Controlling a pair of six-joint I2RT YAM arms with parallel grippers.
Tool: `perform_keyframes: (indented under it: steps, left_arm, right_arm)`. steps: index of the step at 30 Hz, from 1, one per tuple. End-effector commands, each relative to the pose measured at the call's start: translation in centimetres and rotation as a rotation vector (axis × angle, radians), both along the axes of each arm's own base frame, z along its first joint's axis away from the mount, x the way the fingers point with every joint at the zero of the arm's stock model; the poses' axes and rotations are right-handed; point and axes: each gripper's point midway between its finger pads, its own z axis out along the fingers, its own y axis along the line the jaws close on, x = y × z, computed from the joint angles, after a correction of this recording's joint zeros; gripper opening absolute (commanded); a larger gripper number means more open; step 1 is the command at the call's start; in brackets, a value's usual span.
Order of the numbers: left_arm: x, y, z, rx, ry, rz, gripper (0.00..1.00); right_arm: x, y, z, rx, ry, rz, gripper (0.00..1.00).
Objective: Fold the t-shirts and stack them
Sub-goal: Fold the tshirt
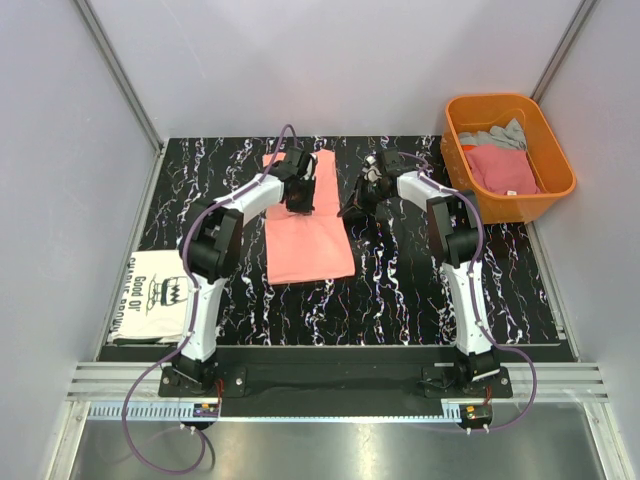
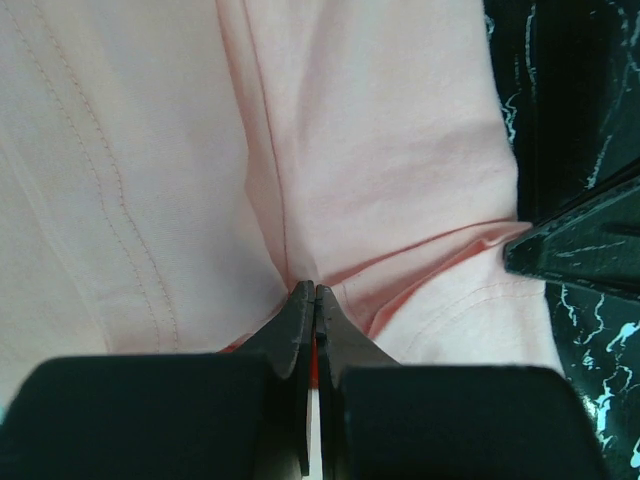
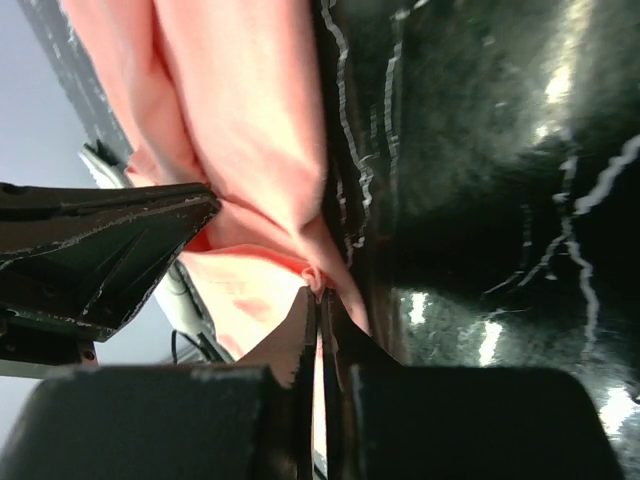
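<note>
Salmon-pink cotton t-shirt (image 1: 308, 240): I see it spread lengthwise at the middle of the black white-veined marble-pattern tabletop (image 1: 430, 290), its far end towards the back wall.
Left gripper (image 2: 315, 295): closed tight on the salmon shirt about halfway along its length; creases in the cloth run into the pinched tips.
Right gripper (image 3: 320, 298): jaws pressed together on a small fold at the shirt's right-hand edge, low over the tabletop.
White cotton t-shirt with black printed lettering (image 1: 160, 295): folded at the table's left edge, beside my left arm, well apart from the salmon one.
Rigid orange plastic tub (image 1: 530, 205): far right corner, beyond the right arm.
Grey t-shirt (image 1: 495, 135): crumpled inside the tub, far side.
Deeper pink t-shirt (image 1: 500, 168): inside the tub, touching the grey one on its near side.
</note>
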Motion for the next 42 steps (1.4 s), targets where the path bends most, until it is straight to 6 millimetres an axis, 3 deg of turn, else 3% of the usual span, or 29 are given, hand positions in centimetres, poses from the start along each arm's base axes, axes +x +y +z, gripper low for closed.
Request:
perform_keyframes:
  steps: [1, 7, 11, 12, 14, 16, 18, 20, 23, 24, 26, 27, 28, 29, 30, 31, 32, 34, 35, 36, 37, 40, 41, 42]
  left_arm:
    - [1.4, 0.1, 0.9, -0.014, -0.039, -0.004, 0.0]
    - [1.7, 0.5, 0.9, -0.023, -0.034, 0.0, 0.0]
    - [1.7, 0.6, 1.5, -0.031, -0.028, 0.0, 0.06]
    - [1.7, 0.4, 2.3, -0.041, -0.034, -0.006, 0.16]
    - [1.9, 0.5, 3.5, -0.044, -0.05, -0.007, 0.24]
    - [2.1, 0.8, 6.0, -0.042, -0.084, 0.009, 0.41]
    - [2.2, 1.0, 9.0, -0.049, -0.13, 0.022, 0.43]
    - [1.8, 1.6, 10.8, -0.049, -0.154, 0.047, 0.48]
    - [0.1, 3.2, 13.7, -0.04, -0.188, 0.107, 0.57]
    - [-1.5, 3.8, 14.6, -0.053, -0.186, 0.131, 0.59]
    - [-3.2, 4.9, 15.2, -0.051, -0.189, 0.176, 0.6]
    - [-5.1, 5.6, 15.5, -0.073, -0.173, 0.215, 0.6]
    - [-6.2, 6.0, 15.3, -0.088, -0.156, 0.239, 0.59]
    - [-8.3, 6.6, 13.2, -0.084, -0.093, 0.267, 0.59]
    - [-9.6, 6.5, 14.4, -0.157, -0.089, 0.328, 0.6]
    - [-10.8, 6.8, 13.7, -0.177, -0.061, 0.369, 0.6]
    - [-13.6, 7.1, 12.1, -0.211, -0.004, 0.396, 0.58]
    - [-15.4, 6.4, 11.2, -0.35, 0.051, 0.512, 0.56]
    - [-17.9, 7.1, 8.0, -0.355, 0.115, 0.563, 0.56]
    - [-17.7, 6.6, 9.8, -0.493, 0.071, 0.62, 0.56]
    - [-18.2, 6.7, 9.3, -0.536, 0.073, 0.658, 0.57]
    - [-19.5, 7.6, 7.6, -0.653, 0.087, 0.808, 0.69]
    - [-20.2, 8.1, 6.1, -0.671, 0.119, 0.89, 0.72]
    - [-20.1, 8.3, 5.7, -0.701, 0.122, 0.923, 0.74]
  right_arm:
    - [0.9, -0.6, -0.2, -0.078, -0.035, -0.045, 0.0]
    - [0.6, -0.8, -0.8, -0.094, -0.027, -0.048, 0.0]
    - [0.9, -0.5, -0.5, -0.079, -0.035, -0.038, 0.13]
    - [1.0, -0.6, -0.3, -0.078, -0.04, -0.041, 0.18]
    - [1.0, -0.7, 0.3, -0.077, -0.043, -0.039, 0.27]
    - [1.0, -1.3, 1.2, -0.096, -0.039, -0.044, 0.36]
    - [1.1, -2.1, 2.1, -0.134, -0.062, -0.033, 0.45]
    - [0.4, -3.5, 3.0, -0.202, -0.065, -0.033, 0.58]
    - [-1.0, -5.4, 4.6, -0.285, -0.079, -0.047, 0.71]
    - [-2.3, -6.1, 3.9, -0.31, -0.049, -0.047, 0.74]
    - [-3.3, -7.2, 5.6, -0.346, -0.075, -0.075, 0.79]
    - [-4.8, -7.8, 6.0, -0.359, -0.066, -0.082, 0.8]
    - [-5.5, -8.0, 6.1, -0.363, -0.063, -0.092, 0.81]
    - [-6.2, -8.0, 6.3, -0.348, -0.042, -0.119, 0.82]
    - [-7.5, -8.1, 6.4, -0.322, -0.039, -0.138, 0.82]
    - [-8.3, -7.6, 6.6, -0.278, -0.028, -0.15, 0.82]
    - [-9.0, -7.3, 6.9, -0.242, 0.004, -0.198, 0.82]
    - [-10.4, -7.1, 7.2, -0.196, -0.026, -0.259, 0.82]
    - [-10.7, -6.9, 7.5, -0.162, 0.0, -0.321, 0.81]
    - [-12.4, -6.6, 7.2, -0.142, 0.011, -0.34, 0.81]
    - [-11.8, -6.1, 7.7, -0.098, -0.029, -0.376, 0.8]
    - [-13.6, -4.0, 7.2, -0.039, 0.004, -0.445, 0.76]
    - [-14.6, -3.6, 6.2, -0.032, 0.052, -0.482, 0.74]
    - [-15.1, -2.0, 6.5, -0.001, 0.029, -0.473, 0.73]
